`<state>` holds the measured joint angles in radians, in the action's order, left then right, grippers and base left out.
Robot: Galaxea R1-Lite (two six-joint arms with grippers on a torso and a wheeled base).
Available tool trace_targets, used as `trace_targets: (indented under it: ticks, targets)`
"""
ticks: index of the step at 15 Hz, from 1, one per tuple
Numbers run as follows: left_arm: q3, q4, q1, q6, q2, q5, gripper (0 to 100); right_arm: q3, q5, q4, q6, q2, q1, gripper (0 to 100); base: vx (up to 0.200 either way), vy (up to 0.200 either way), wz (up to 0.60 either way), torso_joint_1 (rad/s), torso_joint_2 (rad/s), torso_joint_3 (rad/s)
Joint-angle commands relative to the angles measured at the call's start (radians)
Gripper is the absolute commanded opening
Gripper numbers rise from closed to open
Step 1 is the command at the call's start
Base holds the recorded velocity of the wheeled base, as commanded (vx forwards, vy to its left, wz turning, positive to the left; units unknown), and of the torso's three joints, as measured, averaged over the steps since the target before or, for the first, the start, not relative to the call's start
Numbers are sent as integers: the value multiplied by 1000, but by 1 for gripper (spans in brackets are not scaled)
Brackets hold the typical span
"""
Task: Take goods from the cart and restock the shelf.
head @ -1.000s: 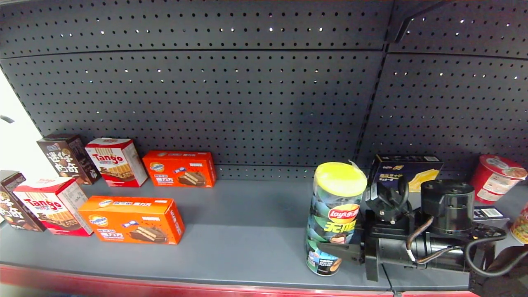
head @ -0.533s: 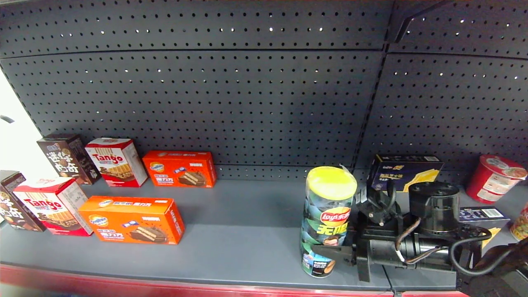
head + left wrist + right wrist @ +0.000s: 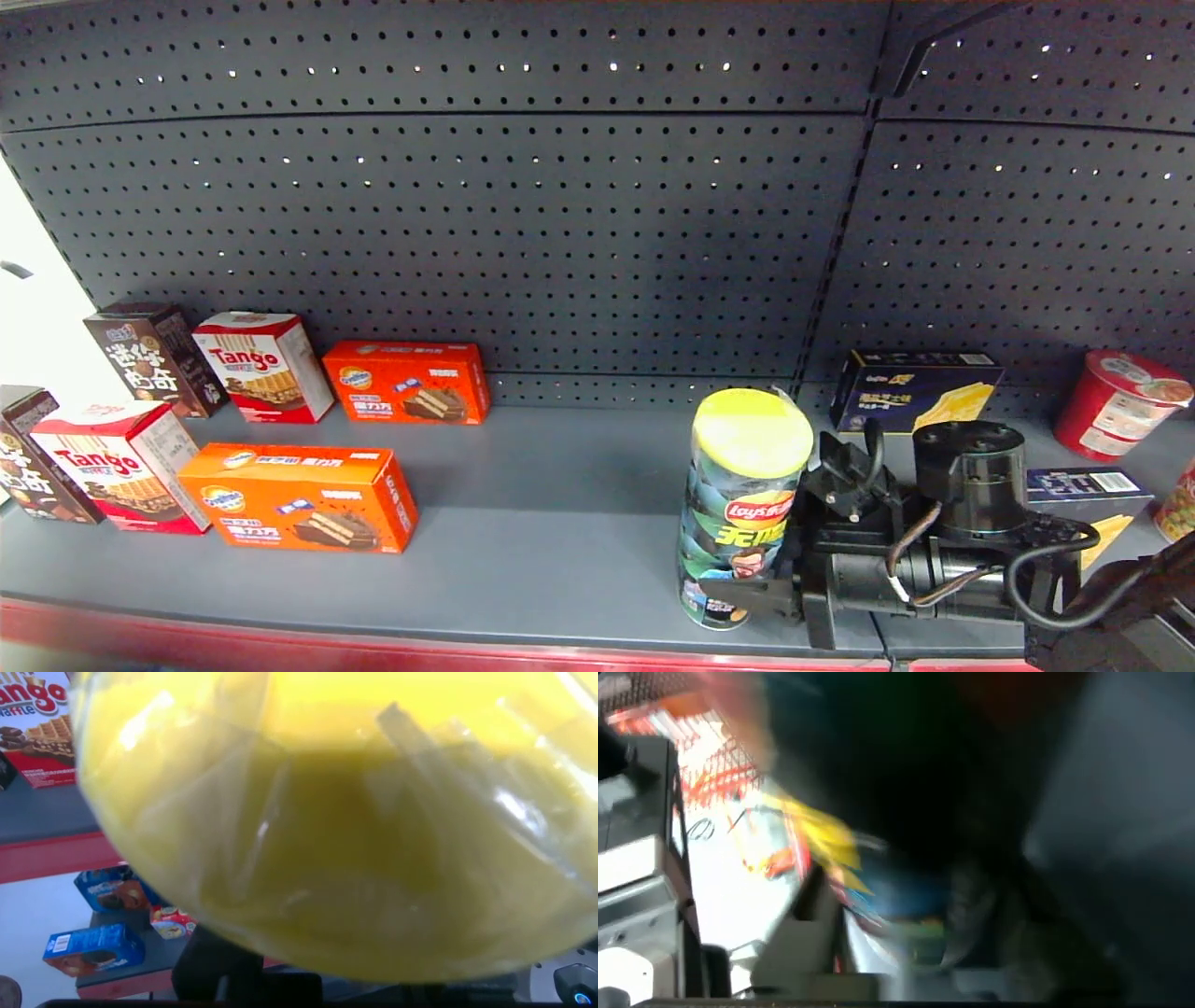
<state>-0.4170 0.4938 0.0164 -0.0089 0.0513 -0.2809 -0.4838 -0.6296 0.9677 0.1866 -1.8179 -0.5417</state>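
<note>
Right fingers opening around upright chip can

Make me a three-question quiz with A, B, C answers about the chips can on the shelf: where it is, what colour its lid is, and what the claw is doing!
1. Where is the can? A right of the orange boxes; B left of them; C on top of one.
2. What colour is its lid? A red; B blue; C yellow.
3. What is the right claw doing? A hanging open, away from the can; B letting go of the can; C gripping a box.

Answers: 1 A, the boxes lie to its left on the shelf. 2 C, the top is yellow. 3 B, it opens around the can low down.
</note>
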Motion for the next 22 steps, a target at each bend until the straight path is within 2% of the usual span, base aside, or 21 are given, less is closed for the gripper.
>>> trace_targets:
  ticks: [1, 13, 22]
  targets:
    - [0, 0, 0, 0, -1, 0, 0, 1, -1, 5, 1, -3, -4, 100, 0, 0, 0, 0, 0, 0]
    - [-2, -1, 0, 0, -4, -6, 0, 65, 24, 3, 1, 71, 8, 100, 0, 0, 0, 0, 0, 0]
    - [-2, -3, 0, 0, -4, -21, 0, 90, 22, 3, 13, 117, 60, 100, 0, 0, 0, 0, 0, 0]
